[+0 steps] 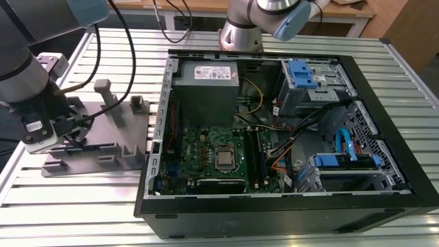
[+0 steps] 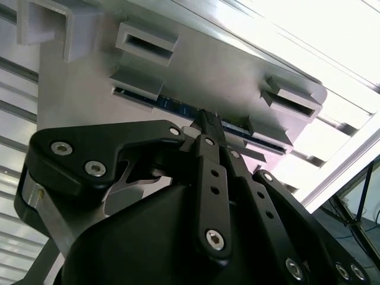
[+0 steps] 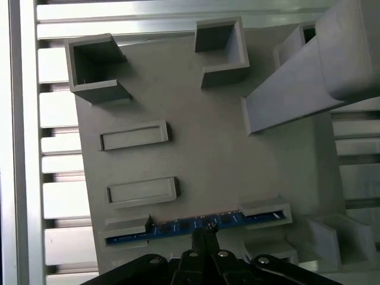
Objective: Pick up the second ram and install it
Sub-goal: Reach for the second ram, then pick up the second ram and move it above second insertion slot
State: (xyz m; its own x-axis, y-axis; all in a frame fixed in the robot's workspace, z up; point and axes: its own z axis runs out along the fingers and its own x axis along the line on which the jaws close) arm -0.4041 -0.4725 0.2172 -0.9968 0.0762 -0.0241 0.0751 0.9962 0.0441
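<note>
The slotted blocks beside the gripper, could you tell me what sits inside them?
The second ram, blue edge showing; the blocks hide its ends, the fingers its middle.

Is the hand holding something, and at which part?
The hand pinches the second ram at the middle of its long edge; it stands in the grey plate.

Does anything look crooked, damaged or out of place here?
Nothing stands out. The second ram stands straight on edge between its slot blocks on the grey plate, with the gripper closed on its middle. Nothing in the open computer case looks dislodged.
</note>
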